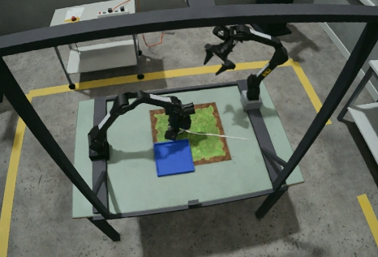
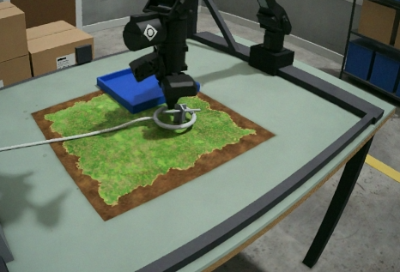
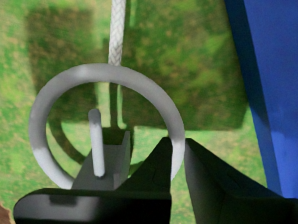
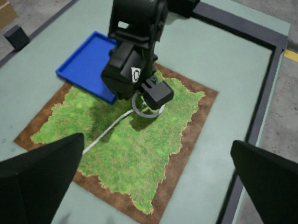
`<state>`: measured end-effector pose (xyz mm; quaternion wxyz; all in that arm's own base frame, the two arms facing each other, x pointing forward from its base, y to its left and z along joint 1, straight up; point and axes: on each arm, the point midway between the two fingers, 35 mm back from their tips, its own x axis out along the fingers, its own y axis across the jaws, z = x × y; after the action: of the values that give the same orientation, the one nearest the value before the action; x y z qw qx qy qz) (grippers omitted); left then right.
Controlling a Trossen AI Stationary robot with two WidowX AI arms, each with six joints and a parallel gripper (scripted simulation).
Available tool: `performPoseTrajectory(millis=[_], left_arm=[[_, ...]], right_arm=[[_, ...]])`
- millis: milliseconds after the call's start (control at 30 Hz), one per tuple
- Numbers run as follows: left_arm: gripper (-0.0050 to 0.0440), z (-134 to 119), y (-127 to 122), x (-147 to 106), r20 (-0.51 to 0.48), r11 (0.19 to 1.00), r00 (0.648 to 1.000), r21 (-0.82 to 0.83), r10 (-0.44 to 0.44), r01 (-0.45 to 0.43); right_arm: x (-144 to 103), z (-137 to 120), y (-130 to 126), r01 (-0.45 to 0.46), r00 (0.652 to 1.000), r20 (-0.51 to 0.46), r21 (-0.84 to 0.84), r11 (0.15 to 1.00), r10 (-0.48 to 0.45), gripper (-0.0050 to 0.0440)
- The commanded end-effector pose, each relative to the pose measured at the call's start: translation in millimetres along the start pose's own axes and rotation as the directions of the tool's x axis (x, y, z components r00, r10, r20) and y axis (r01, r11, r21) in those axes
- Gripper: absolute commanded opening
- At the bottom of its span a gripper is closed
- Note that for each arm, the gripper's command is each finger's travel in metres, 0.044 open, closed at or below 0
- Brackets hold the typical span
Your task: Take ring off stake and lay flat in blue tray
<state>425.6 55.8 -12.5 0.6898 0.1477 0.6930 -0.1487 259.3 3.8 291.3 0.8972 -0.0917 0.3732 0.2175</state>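
A grey ring (image 3: pixel 102 122) tied to a white rope (image 3: pixel 117 30) is held around a small grey stake (image 3: pixel 96 142), just above the grass mat (image 2: pixel 142 143). My left gripper (image 3: pixel 176 144) is shut on the ring's rim on the side toward the blue tray (image 3: pixel 272 85). The ring also shows in the exterior view (image 2: pixel 173 119), low over the mat with the stake (image 2: pixel 184 110) inside it. The blue tray (image 1: pixel 174 157) sits at the mat's edge close by. My right gripper (image 1: pixel 216 59) is open and empty, held high above the table's far side.
The rope (image 2: pixel 73 136) trails across the mat and off its edge. A dark frame (image 1: pixel 186 18) arches over the table. A raised dark rail (image 2: pixel 326 92) runs along the table edge. Cardboard boxes (image 2: pixel 43 45) stand beyond the table.
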Motion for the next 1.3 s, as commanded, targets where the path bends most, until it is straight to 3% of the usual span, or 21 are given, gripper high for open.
performPoseTrajectory(millis=[0, 400, 633, 700, 1033, 1267], left_arm=[[-0.005, 7, 5, -12, 0.03, 1.0, 0.999, -0.004, 0.018, -0.018], [-0.005, 4, 4, -18, 0.053, 1.0, 0.998, -0.004, 0.021, -0.02], [-0.005, -1, 4, -20, 0.19, 1.0, 0.981, -0.005, 0.03, -0.03], [-0.005, -1, 4, -20, 0.19, 1.0, 0.981, -0.005, 0.03, -0.03], [-0.005, -9, 4, -23, 0.371, 0.999, 0.928, -0.012, 0.044, -0.043], [-0.005, -10, 4, -24, 0.415, 0.999, 0.909, -0.016, 0.047, -0.044]], right_arm=[[-4, 3, 0, 0.007, 1.0, 0.011, -0.007, 1.0, -0.007, 0.044], [-4, 3, 0, 0.007, 1.0, 0.011, -0.007, 1.0, -0.007, 0.044], [-4, 3, 0, 0.007, 1.0, 0.011, -0.007, 1.0, -0.007, 0.044], [-4, 3, 0, 0.007, 1.0, 0.011, -0.007, 1.0, -0.007, 0.044], [-4, 3, 0, 0.007, 1.0, 0.011, -0.007, 1.0, -0.007, 0.044], [-4, 3, 0, 0.007, 1.0, 0.011, -0.007, 1.0, -0.007, 0.044]])
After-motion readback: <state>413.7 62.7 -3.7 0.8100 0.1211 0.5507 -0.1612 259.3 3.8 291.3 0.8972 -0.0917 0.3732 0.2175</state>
